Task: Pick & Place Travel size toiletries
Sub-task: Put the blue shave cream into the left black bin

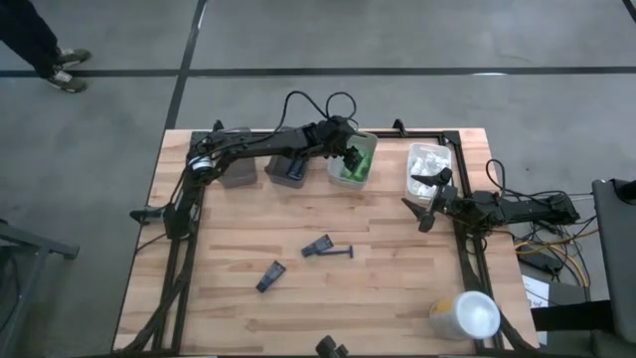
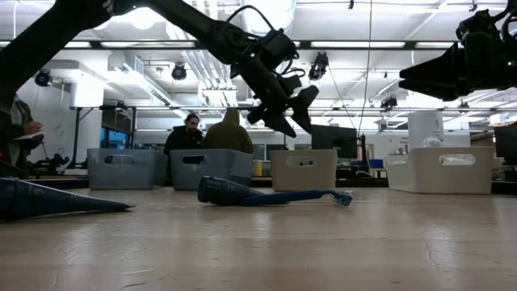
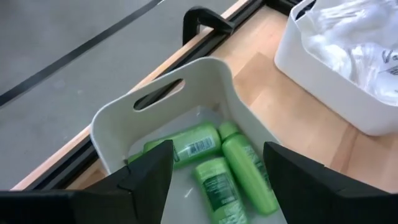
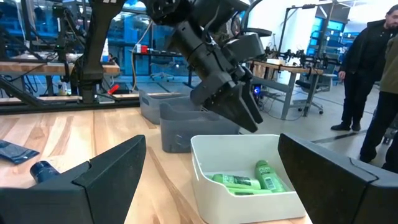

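Note:
Three bright green little packs (image 3: 214, 165) lie side by side on the floor of a pale bin (image 1: 354, 159) at the table's far edge. My left gripper (image 3: 216, 152) hangs open just above that bin (image 4: 249, 163), with nothing between its fingers; the low view shows it (image 2: 284, 111) clear of the table. A dark blue razor (image 1: 327, 249) lies flat at mid-table, and a second dark blue piece (image 1: 270, 275) lies nearer the front. White crinkly packets (image 3: 348, 46) fill a white bin (image 1: 429, 169). My right gripper (image 1: 424, 205) waits open at the right side.
Two grey bins (image 1: 236, 171) (image 1: 288, 167) stand left of the pale bin along the far edge. A large white cup (image 1: 467, 316) lies at the front right corner. Another dark piece (image 1: 328, 345) sits at the front edge. People stand in the room beyond the table.

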